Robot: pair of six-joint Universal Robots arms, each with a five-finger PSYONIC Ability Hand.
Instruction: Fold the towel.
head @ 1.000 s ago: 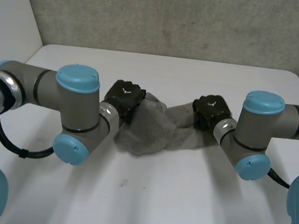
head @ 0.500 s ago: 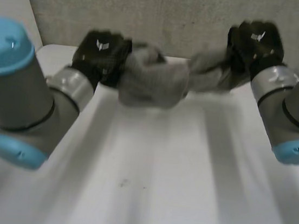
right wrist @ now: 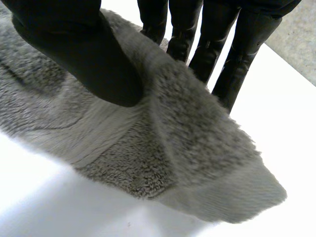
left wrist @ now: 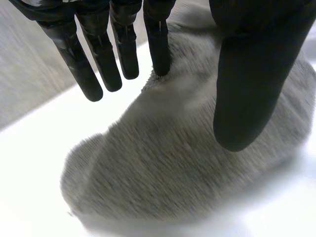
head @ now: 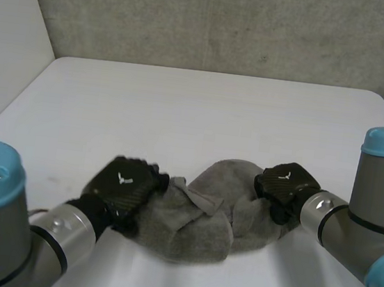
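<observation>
Seeing the gray towel (head: 204, 215) bunched up on the white table (head: 203, 110), close to my arms | my left hand (head: 125, 184) is open at its left end | my right hand (head: 285, 186) pinches its right end, thumb on top.

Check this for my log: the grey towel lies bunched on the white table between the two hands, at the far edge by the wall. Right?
Wrong about the place. The grey towel lies bunched on the white table between the left hand and the right hand, but on the near side, not at the far edge; the head view shows it.
</observation>
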